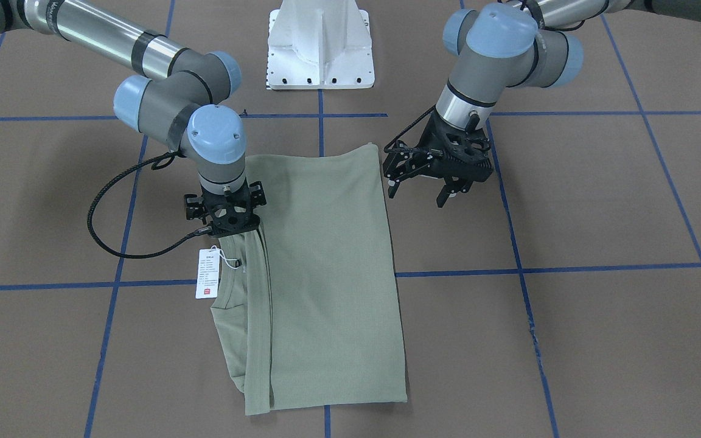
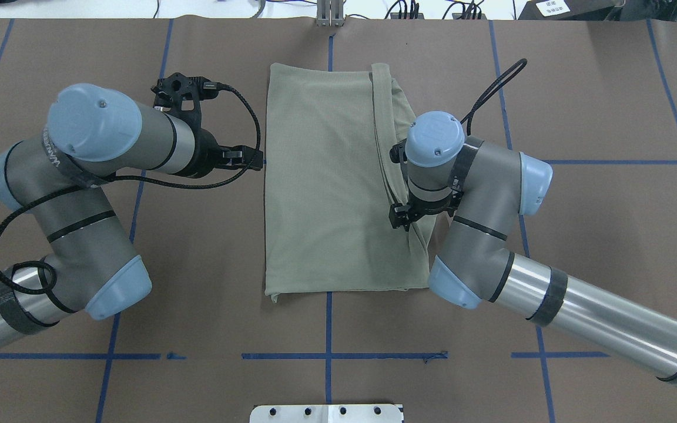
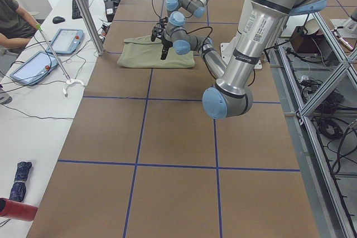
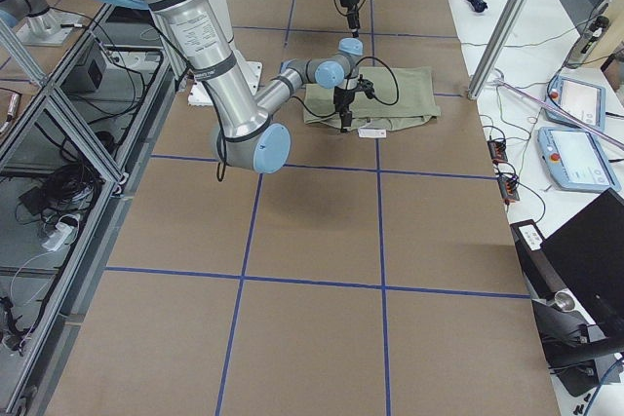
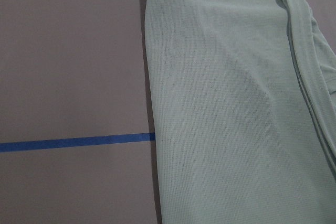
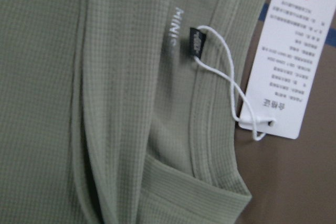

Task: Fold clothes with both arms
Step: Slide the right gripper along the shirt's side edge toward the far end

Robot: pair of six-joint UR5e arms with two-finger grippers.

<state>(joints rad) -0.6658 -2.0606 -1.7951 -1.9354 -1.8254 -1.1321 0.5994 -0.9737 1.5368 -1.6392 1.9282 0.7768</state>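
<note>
The sage-green shirt (image 1: 326, 274) lies flat on the brown table, folded into a long rectangle (image 2: 321, 176). Its collar edge carries a white hang tag (image 1: 207, 274), seen close up with its string in the right wrist view (image 6: 286, 61). My right gripper (image 1: 232, 226) points straight down onto the collar edge. It is open. Beside the shirt's opposite long edge my left gripper (image 1: 417, 193) hovers open and holds nothing. The left wrist view shows that edge of the shirt (image 5: 226, 119) lying smooth.
The white pedestal base (image 1: 320, 45) stands at the robot's side of the table. Blue tape lines (image 1: 569, 267) mark a grid on the brown surface. A side table with tablets (image 3: 33, 65), a seated person (image 3: 11, 20) and a metal post (image 3: 83, 9) lie beyond the far edge.
</note>
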